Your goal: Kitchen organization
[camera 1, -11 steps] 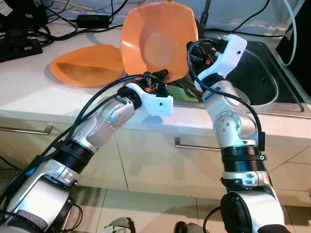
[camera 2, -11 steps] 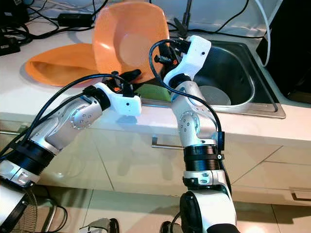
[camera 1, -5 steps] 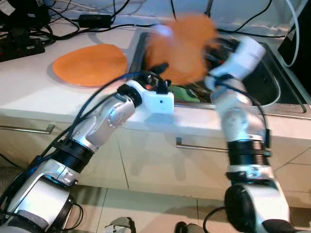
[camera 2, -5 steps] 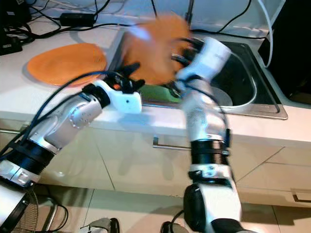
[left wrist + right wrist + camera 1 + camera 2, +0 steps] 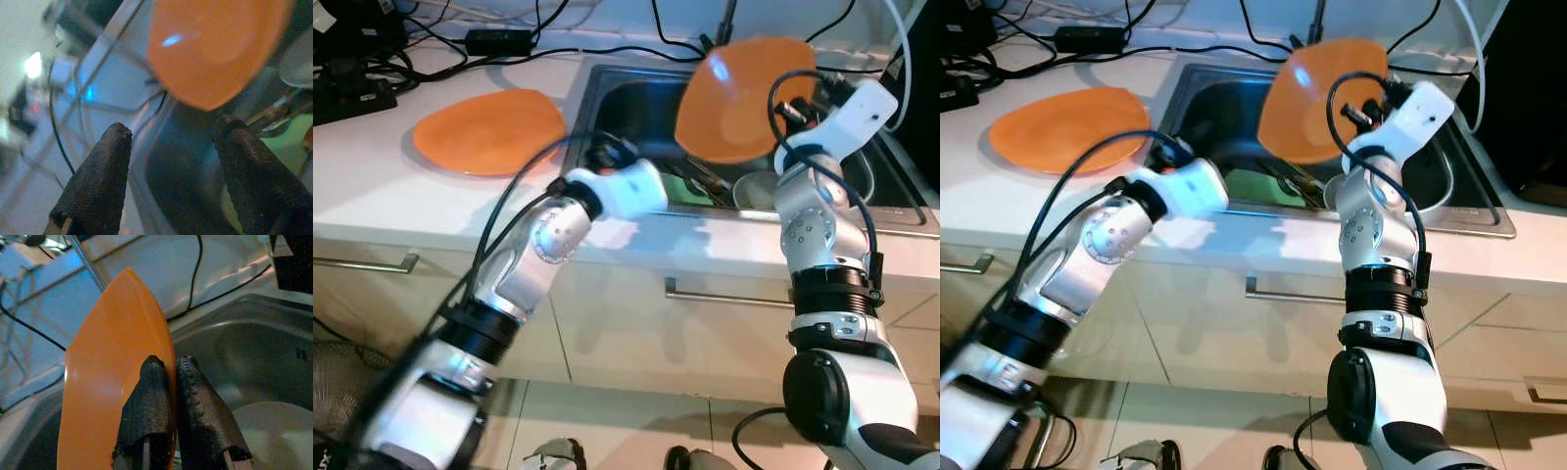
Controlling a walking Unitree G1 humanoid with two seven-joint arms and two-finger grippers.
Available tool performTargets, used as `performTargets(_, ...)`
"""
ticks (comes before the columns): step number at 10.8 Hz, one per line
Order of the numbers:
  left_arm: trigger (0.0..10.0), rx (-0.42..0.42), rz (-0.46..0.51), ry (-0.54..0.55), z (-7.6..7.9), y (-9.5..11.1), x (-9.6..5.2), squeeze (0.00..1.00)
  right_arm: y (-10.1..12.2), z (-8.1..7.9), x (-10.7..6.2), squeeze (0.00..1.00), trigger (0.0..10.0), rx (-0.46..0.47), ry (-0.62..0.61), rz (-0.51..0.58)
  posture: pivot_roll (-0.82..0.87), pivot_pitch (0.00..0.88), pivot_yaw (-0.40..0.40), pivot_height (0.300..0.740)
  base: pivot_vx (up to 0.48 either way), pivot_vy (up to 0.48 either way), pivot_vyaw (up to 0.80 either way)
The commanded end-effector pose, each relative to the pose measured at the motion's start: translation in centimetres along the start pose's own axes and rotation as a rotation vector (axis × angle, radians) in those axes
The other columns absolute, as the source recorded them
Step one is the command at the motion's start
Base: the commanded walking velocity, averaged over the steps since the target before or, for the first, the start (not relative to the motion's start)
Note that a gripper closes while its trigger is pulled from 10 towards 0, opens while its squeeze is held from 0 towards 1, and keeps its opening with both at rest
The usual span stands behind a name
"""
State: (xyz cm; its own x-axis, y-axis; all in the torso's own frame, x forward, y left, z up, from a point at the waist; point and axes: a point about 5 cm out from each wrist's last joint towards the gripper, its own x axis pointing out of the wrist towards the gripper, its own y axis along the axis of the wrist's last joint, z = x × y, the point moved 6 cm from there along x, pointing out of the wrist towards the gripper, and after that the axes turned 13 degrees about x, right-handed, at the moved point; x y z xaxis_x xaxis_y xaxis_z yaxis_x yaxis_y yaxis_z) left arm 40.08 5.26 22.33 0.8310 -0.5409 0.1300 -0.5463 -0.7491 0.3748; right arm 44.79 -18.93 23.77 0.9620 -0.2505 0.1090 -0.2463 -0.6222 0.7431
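Two orange plates logged. Item 1: orange plate (image 5: 744,93), held tilted on edge above the sink (image 5: 636,93), rim clamped between the fingers of the right pincer (image 5: 164,396), which gripped it at its lower right edge. Item 2: second orange plate (image 5: 489,130), flat on the white surface (image 5: 372,186), well apart from both pincers, to the left of the left one.

Left pincer (image 5: 171,161): fingers apart, holding nothing, hovering at the sink's front-left edge, pointed toward item 1, not touching it.

Sink contents, below the right pincer: a pale round dish (image 5: 759,191), something green (image 5: 690,191), dark utensils — too small to ID.

Cables (image 5: 519,59) ran across the surface behind the sink, beyond both pincers.

Risks (judgement): item 1 held by a thin rim grip only, w/ most of its weight out to one side; a fast swing or loosening could let it pivot or slip and drop onto the dish below, w/ possible chipping. Left pincer sat close; a careless move could knock the plate.
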Motion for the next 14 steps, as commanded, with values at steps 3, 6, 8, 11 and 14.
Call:
performTargets(3,10.0,-0.573,-0.104,0.014,1.3,-0.6,-0.4,0.00,0.6,-0.8,0.7,0.00,10.0,-0.164,0.057,0.060,0.10,0.073,-0.019,0.740,0.000,0.000,0.00)
performTargets(6,10.0,-0.813,-0.143,-0.069,3.6,0.6,-0.7,0.00,-1.5,-0.8,1.1,0.00,10.0,-0.292,0.098,-0.004,0.11,0.070,-0.019,0.740,0.000,0.000,0.00)
performTargets(8,10.0,-0.859,-0.151,-0.115,4.2,1.6,-1.0,0.00,-2.3,-0.8,1.7,0.00,10.0,-0.392,0.106,-0.047,0.12,0.071,-0.018,0.740,0.000,0.000,0.00)
performTargets(11,10.0,-0.884,-0.170,-0.159,4.9,2.3,-1.6,0.00,-2.6,-0.8,2.3,0.00,10.0,-0.488,0.086,-0.088,0.14,0.076,-0.024,0.740,0.000,0.000,0.00)
performTargets(14,10.0,-0.899,-0.212,-0.184,5.6,2.3,-2.5,0.00,-3.0,-0.1,2.4,0.00,10.0,-0.532,0.058,-0.119,0.18,0.093,-0.032,0.740,0.000,0.000,0.00)
